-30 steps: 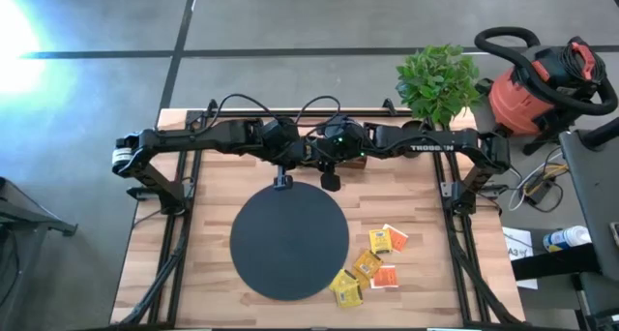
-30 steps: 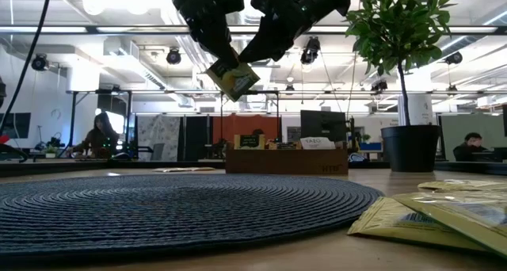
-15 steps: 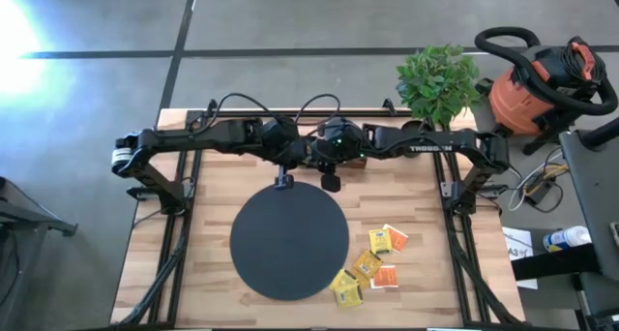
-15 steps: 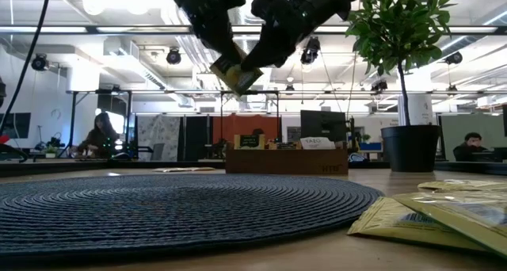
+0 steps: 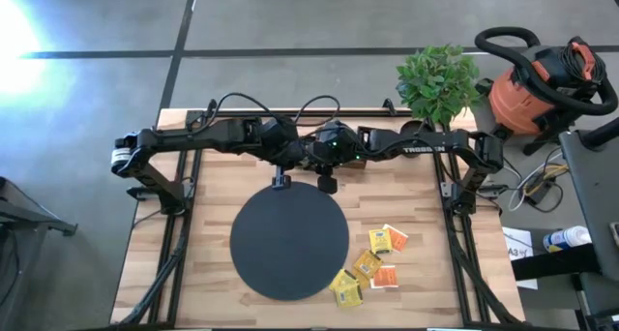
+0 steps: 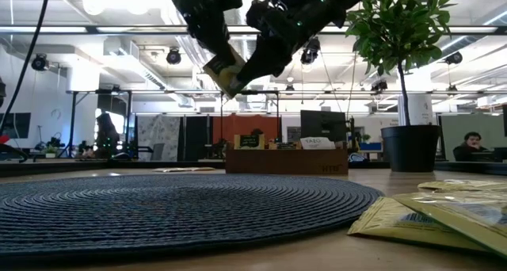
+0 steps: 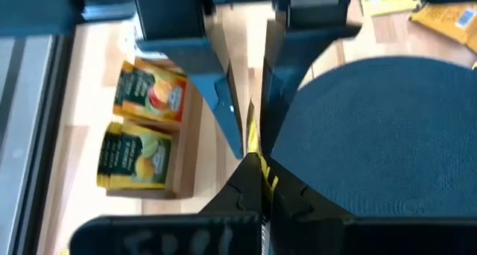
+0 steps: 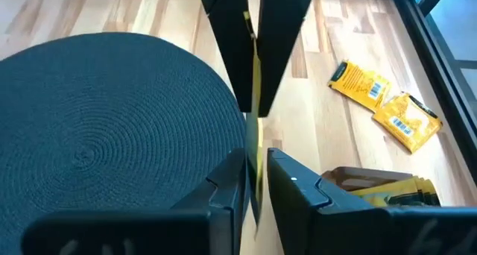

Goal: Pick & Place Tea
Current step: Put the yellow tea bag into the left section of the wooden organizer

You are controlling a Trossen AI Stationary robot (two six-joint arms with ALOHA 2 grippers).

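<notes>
A yellow tea sachet (image 6: 223, 70) hangs in the air over the far rim of the black disc (image 5: 289, 240). It is between my two grippers, which face each other. My left gripper (image 7: 258, 177) comes from the table's left and is shut on it. My right gripper (image 8: 256, 177) comes from the right and is still part open around its other end. Several more tea sachets (image 5: 372, 263) lie flat on the wood to the right of the disc. Others stand in the brown wooden tray (image 7: 186, 147) at the far edge. My left gripper pinches one end of the sachet (image 7: 254, 155) between its two fingers, slanting down from the table's left. The sachet shows edge-on and is clear of disc and table. My right gripper has the opposite end (image 8: 256, 152) between its two part-open fingers, slanting down from the table's right.
The wooden tray (image 6: 285, 162) stands just beyond the disc, under the arms. A potted plant (image 5: 437, 79) stands at the far right corner, and a red vacuum (image 5: 542, 79) is on the floor beyond it. Bare wood lies left of the disc (image 5: 184, 244). People sit in the room behind.
My right gripper has come down a little toward my left gripper and straddles the sachet, still part open. A second ago the sachet hung below my left gripper with its yellow face showing. It now sits between both sets of fingers, mostly hidden.
</notes>
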